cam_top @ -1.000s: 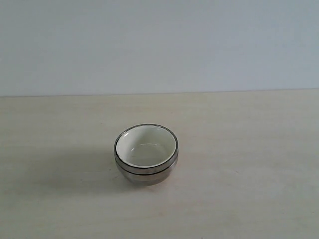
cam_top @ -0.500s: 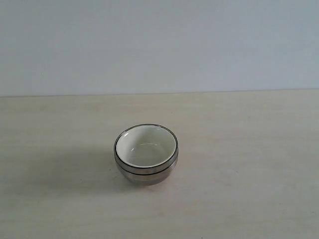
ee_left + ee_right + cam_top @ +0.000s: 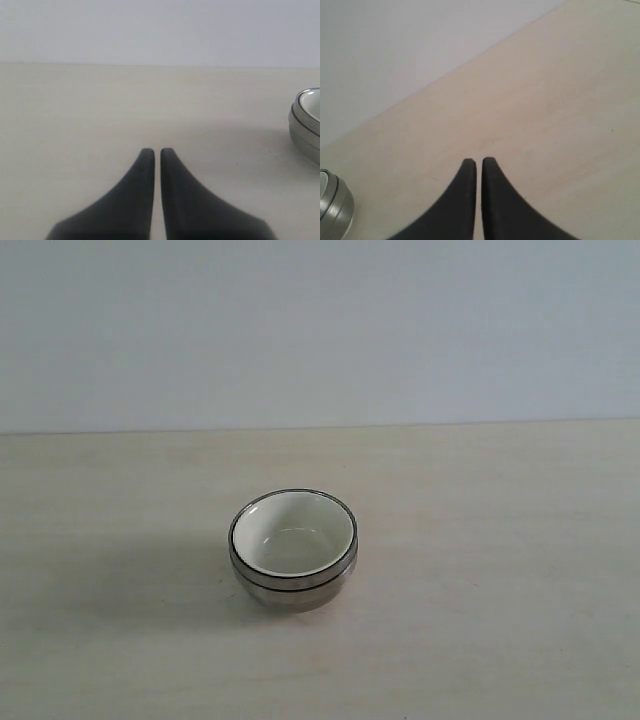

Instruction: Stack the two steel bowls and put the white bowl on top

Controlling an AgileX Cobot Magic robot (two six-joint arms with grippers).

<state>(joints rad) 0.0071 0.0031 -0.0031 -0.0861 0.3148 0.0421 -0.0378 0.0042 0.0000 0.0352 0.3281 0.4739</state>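
The white bowl (image 3: 292,533) sits nested inside the steel bowls (image 3: 290,589), one stack in the middle of the pale table. Only the outer steel wall and rims show, so I cannot separate the two steel bowls. In the left wrist view my left gripper (image 3: 157,151) is shut and holds nothing, with the steel stack (image 3: 305,129) off to one side and well apart from it. In the right wrist view my right gripper (image 3: 479,161) is also shut and holds nothing, and a sliver of steel bowl (image 3: 334,210) shows at the frame's edge. Neither gripper shows in the exterior view.
A pale wooden table (image 3: 480,540) runs back to a plain light wall (image 3: 320,330). Nothing else stands on it in any view.
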